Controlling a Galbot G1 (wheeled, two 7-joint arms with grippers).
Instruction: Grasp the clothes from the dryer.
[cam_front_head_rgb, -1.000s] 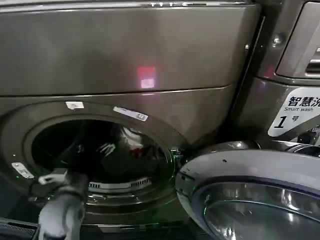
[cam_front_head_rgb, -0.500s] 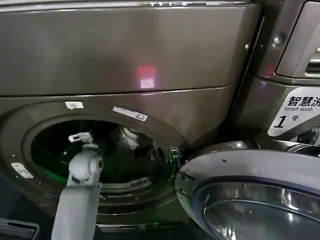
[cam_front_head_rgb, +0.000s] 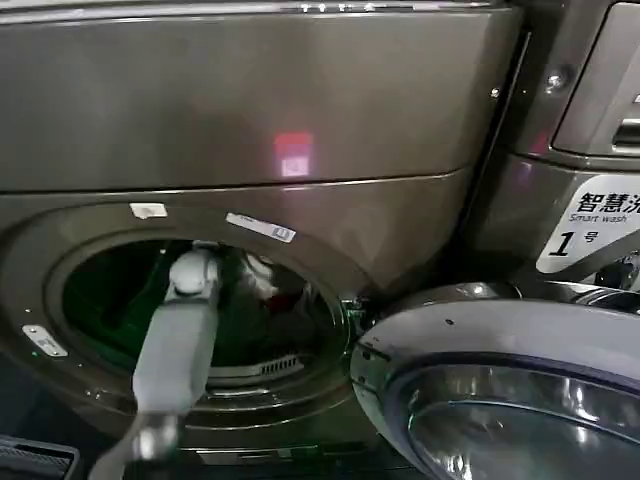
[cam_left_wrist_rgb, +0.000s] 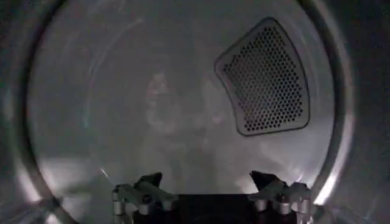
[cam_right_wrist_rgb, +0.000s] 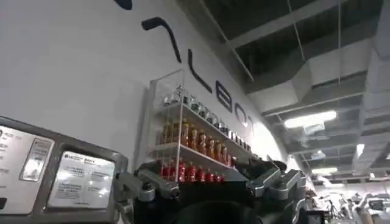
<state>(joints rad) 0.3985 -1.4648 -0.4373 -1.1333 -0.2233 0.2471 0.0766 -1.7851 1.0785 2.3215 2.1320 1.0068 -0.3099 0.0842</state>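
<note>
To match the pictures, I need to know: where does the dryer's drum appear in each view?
Head view: the drum lies behind the round porthole, lower left.
Left wrist view: its back wall, bearing a perforated vent.
Right wrist view: faces a shelf of bottles instead.
Shared landmark: the left end effector, open inside the drum; its arm enters the porthole.

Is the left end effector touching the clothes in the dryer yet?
Apart. The left wrist view shows the left end effector open, with bare dryer drum between its fingertips.
</note>
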